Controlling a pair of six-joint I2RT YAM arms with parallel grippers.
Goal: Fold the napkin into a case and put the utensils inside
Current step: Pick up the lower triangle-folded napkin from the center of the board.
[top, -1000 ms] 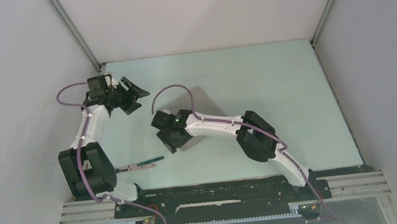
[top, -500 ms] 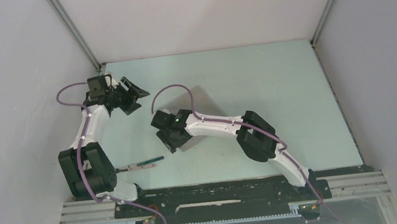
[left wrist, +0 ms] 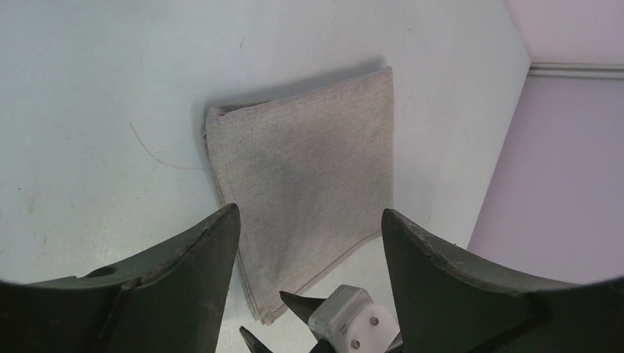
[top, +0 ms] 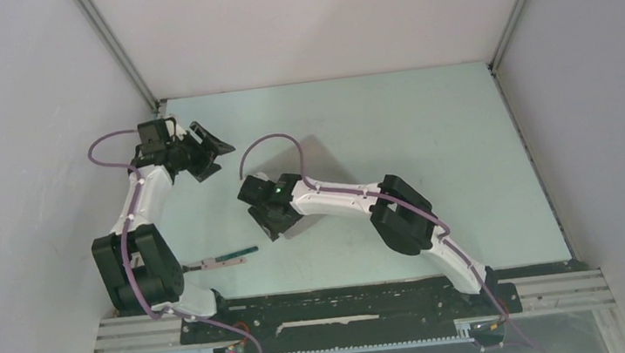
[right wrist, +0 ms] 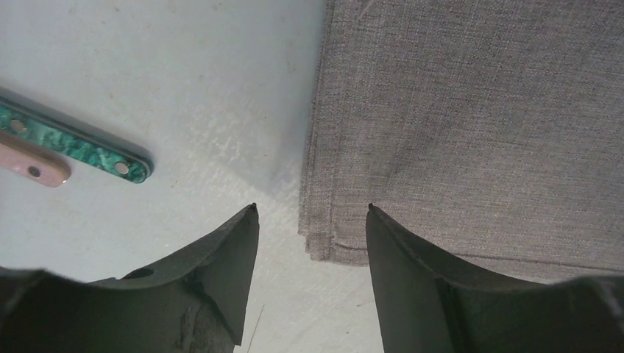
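Note:
The napkin (left wrist: 309,176) lies flat on the table as a folded grey rectangle with layered edges. From above, my right arm covers part of the napkin (top: 313,152). My right gripper (right wrist: 312,207) is open and low over the napkin's (right wrist: 471,125) near left corner, one finger over the cloth and one over bare table. My left gripper (left wrist: 310,212) hangs open above the table, left of the cloth and holding nothing. A utensil with a dark green handle (right wrist: 73,143) lies left of the napkin, with a pale pinkish handle end (right wrist: 33,165) beside it. From above, only the utensils' (top: 228,257) green handle and a pale pinkish end show.
The pale table (top: 427,129) is boxed in by white walls at the back and both sides. The right gripper's white body (left wrist: 346,323) shows at the bottom of the left wrist view. A loose thread (left wrist: 158,151) lies left of the cloth.
The right gripper's jaws have narrowed slightly. Both arms have stayed nearly still, and the napkin and utensils have not moved.

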